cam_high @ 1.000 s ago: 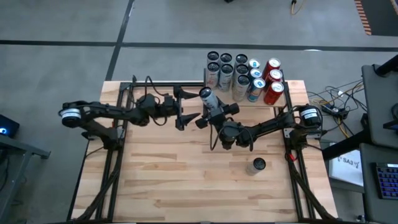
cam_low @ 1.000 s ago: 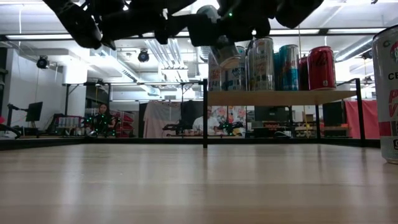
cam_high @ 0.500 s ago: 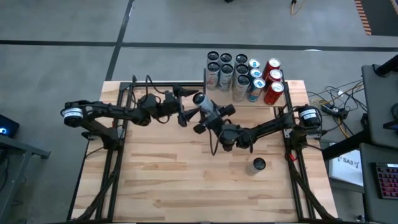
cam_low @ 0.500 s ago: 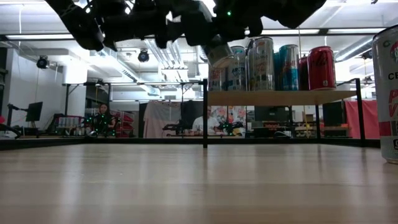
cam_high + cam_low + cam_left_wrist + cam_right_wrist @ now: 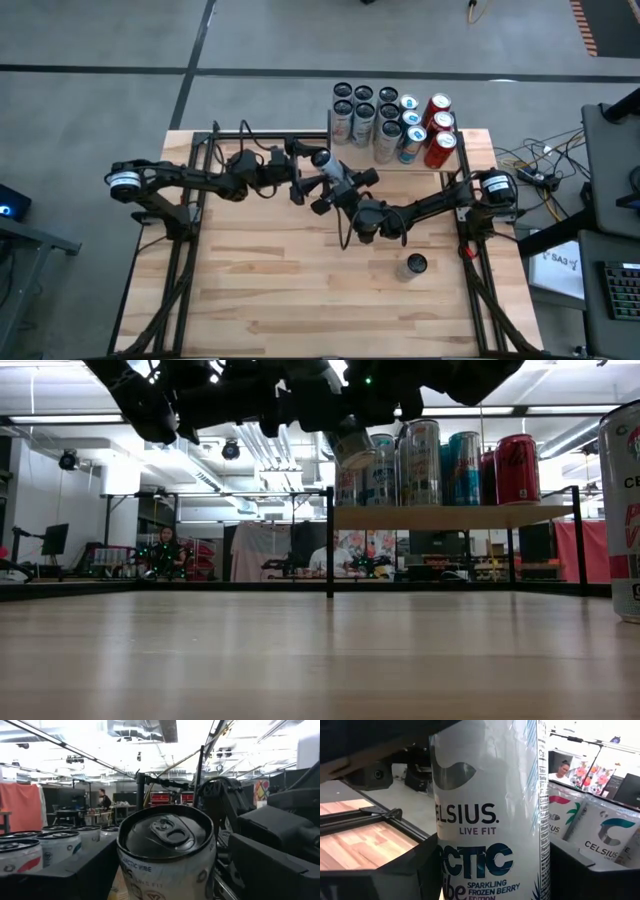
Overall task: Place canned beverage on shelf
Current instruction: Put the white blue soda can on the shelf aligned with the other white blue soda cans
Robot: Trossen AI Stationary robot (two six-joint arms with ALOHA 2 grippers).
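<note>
Wooden plank tabletop, can handed across above it.
Right gripper clamps the white Celsius can mid-body; left gripper stands open around its top, near the light-wood shelf.

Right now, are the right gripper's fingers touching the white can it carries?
Touching. In the right wrist view the white can fills the space between the right gripper's dark fingers, with no gap on either side; the high view shows it lifted off the table.
</note>
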